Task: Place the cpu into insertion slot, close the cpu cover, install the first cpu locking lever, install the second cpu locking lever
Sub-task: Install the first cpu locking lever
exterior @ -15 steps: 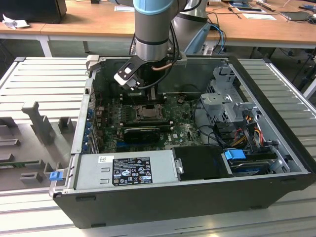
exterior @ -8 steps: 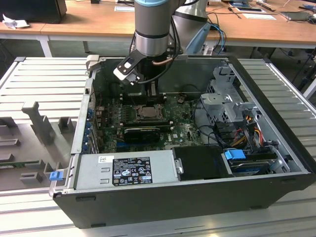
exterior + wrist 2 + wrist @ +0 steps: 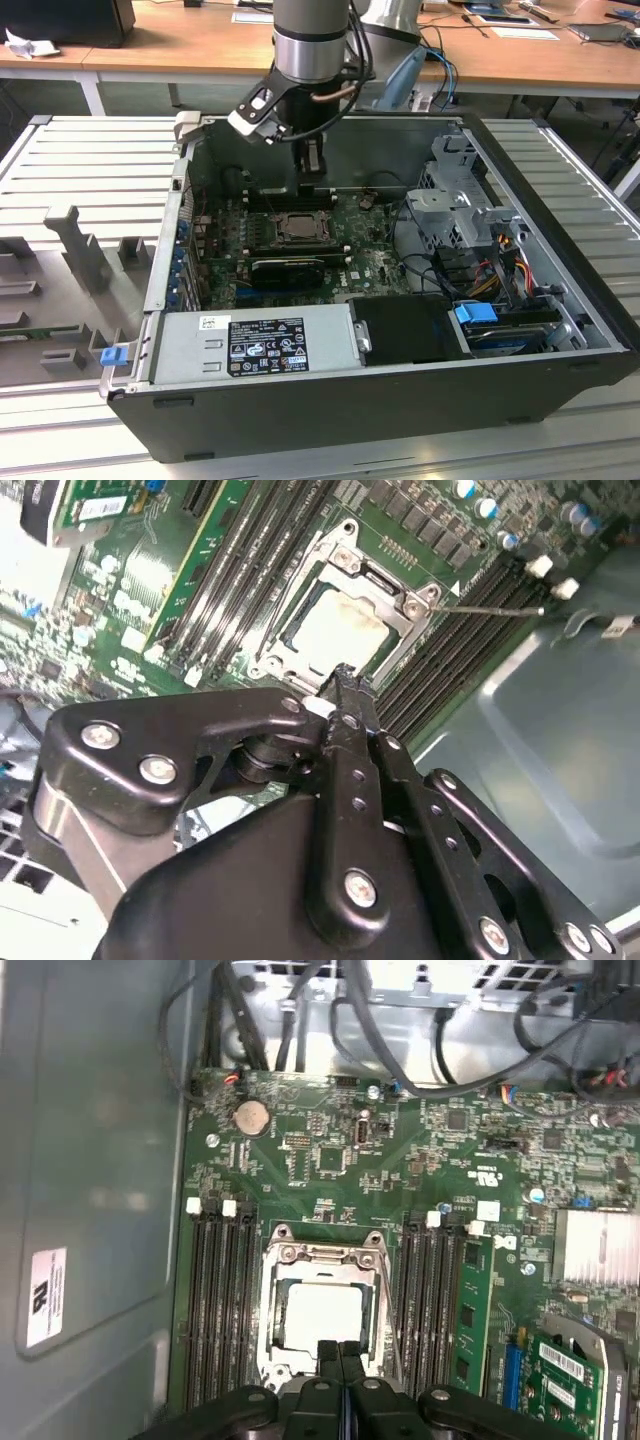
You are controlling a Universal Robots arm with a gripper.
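Nearest us in the exterior view, the grey power supply [image 3: 250, 345] runs along the near wall of the open computer case [image 3: 350, 415], which lies on the ribbed metal table [image 3: 80, 170]. A step farther in, the black card [image 3: 288, 268] lies across the green motherboard [image 3: 375, 262]. Just beyond it is the insertion slot [image 3: 300, 228], and look, the cpu [image 3: 322, 1315] is down in it, its pale silvery top flat and square.

The cpu cover [image 3: 325, 1254] lies over the chip and frames it on all sides, so I judge those two steps done. Memory slots [image 3: 215, 1300] flank the socket on both sides. One thin locking lever [image 3: 490, 608] sticks out from a socket corner across those slots, and to me it looks unlatched.

Above the socket hangs the claw [image 3: 345, 685], clenched tight with nothing held. From the exterior view it seems apart from the cover, though I can't be sure.

Handling call: that lever should be a light, stiff, springy wire, narrow and slippery, so its free end away from the pivot is the place to push or hook it. The cpu is light, rigid and delicate; it should be held by its edges only.

Farther off, at the exterior view's right, the metal drive cage [image 3: 455, 200] stands against the case's far wall.
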